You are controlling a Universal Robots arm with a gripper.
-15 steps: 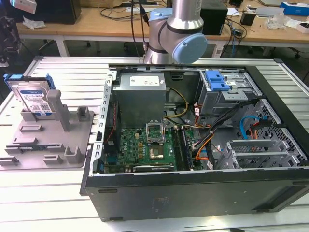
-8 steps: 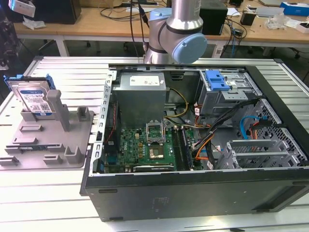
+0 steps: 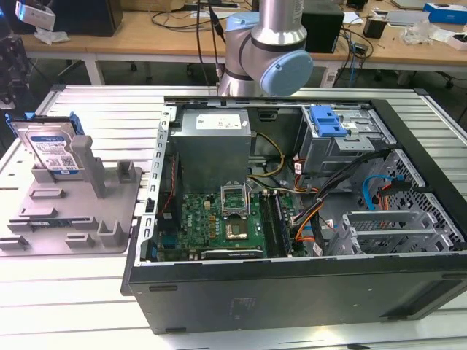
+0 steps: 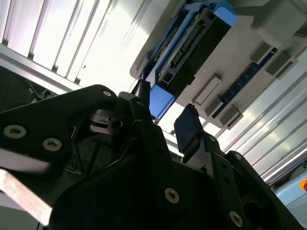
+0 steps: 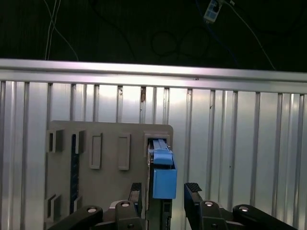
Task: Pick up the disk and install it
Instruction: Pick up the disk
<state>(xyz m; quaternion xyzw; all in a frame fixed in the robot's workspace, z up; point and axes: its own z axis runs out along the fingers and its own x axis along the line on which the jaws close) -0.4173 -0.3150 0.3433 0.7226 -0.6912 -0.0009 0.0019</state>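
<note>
Gripper spread wide, fingers flanking disk, disk standing in grey holder tray

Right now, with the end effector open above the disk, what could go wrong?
The open end effector straddles the disk closely, so a finger could strike the grey holder tray on descent. The disk stands on edge in its slot; a skewed grip may jam it.

Arm: silver tube, grey joint housing — pale blue round cap.
Gripper: black links, silver screws, flat black pads.
</note>
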